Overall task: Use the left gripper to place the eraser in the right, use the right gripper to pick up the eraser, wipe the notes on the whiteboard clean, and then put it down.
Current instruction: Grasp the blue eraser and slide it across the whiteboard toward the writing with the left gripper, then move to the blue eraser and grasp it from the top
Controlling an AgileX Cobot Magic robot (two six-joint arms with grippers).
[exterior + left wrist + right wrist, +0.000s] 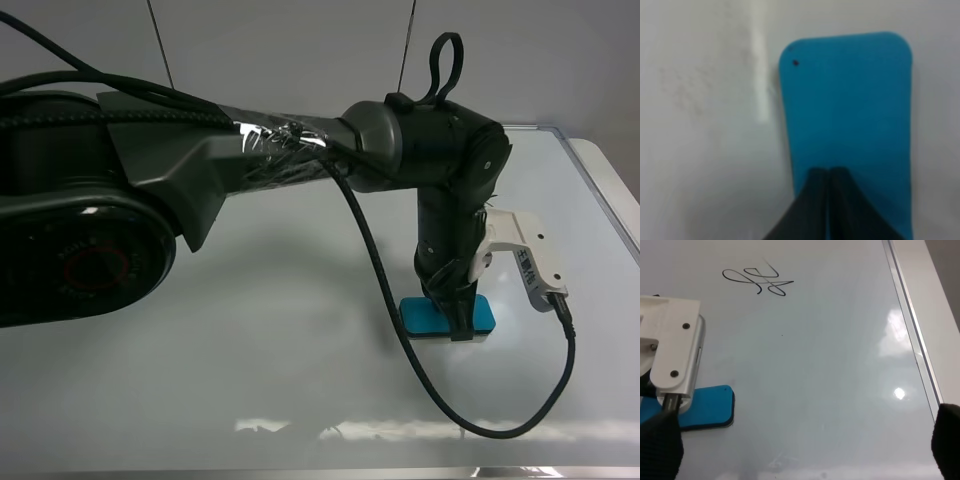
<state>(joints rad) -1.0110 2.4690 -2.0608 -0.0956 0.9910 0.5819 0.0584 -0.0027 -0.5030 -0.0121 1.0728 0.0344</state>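
Both fingers (807, 215) of the left end effector (829, 200) meet over the eraser (850, 100) — right end effector (802, 452) gapes wide, empty.

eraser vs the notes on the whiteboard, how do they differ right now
The eraser is a solid teal pad with rounded corners; the notes are thin black looping strokes. The eraser is a raised object with a visible edge, while the notes are flat ink. The left end effector stands at the eraser with jaws shut; nothing touches the notes. Both are on the whiteboard, apart from each other.
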